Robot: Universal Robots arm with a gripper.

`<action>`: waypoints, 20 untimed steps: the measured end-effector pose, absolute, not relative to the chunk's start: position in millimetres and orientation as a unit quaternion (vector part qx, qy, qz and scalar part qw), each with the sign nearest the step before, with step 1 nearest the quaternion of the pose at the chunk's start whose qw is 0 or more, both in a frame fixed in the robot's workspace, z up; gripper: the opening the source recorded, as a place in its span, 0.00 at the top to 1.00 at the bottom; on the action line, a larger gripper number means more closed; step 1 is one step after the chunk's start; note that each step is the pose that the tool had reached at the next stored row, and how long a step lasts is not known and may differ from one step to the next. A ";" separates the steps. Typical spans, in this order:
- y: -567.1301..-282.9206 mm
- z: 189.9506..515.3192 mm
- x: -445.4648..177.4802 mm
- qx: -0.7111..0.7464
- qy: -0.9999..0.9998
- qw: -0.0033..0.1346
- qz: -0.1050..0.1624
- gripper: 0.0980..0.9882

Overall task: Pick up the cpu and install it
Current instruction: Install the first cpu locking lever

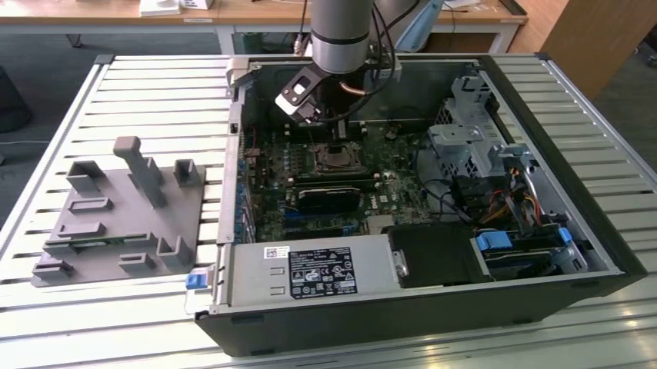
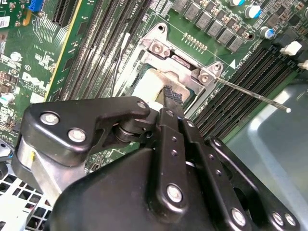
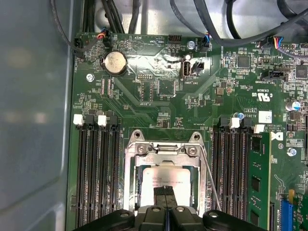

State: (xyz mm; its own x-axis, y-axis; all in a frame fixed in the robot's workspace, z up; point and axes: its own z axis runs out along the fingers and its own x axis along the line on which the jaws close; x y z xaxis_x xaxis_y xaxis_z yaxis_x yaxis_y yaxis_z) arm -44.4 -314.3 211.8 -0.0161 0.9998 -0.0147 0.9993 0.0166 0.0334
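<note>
We see the arm (image 1: 339, 31) reaching down into an open computer case (image 1: 575, 154) that lies on a slatted table (image 1: 61, 323). In the first wrist view the gripper (image 3: 165, 191) hangs directly over the cpu (image 3: 166, 175), and its two black fingers (image 3: 160, 193) are pressed together, tip against tip, with nothing pinched between them. The cpu itself lies flat inside the metal socket frame (image 3: 131, 154) on the green motherboard (image 3: 159, 96), its pale silvery top facing up through the frame's square opening. In the second wrist view we look along the closed fingers from behind, and the rough fingertip ends right at the cpu's surface; we cannot tell whether it actually touches the chip or stops just above it. A thin metal lever (image 2: 250, 95) runs out from one corner of the socket frame, its free end standing clear of the board. Rows of black memory slots (image 3: 96, 173) flank the socket on both sides, and a round coin battery (image 3: 115, 62) sits further along the board, well apart from the socket. In the exterior view a grey fixture tray (image 1: 113, 223) with upright blocks rests on the table at the exterior view's left, beside the case.
</note>
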 end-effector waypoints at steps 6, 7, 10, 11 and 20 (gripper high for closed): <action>-314.3 213.4 -44.3 0.701 0.713 0.017 0.007 0.99; -314.3 214.1 -44.3 0.701 0.713 0.017 0.007 0.99; -314.3 216.9 -44.3 0.701 0.713 0.017 0.007 0.99; -314.3 218.2 -44.3 0.701 0.713 0.017 0.007 0.99; -314.3 231.4 -44.3 0.701 0.713 0.017 0.007 0.99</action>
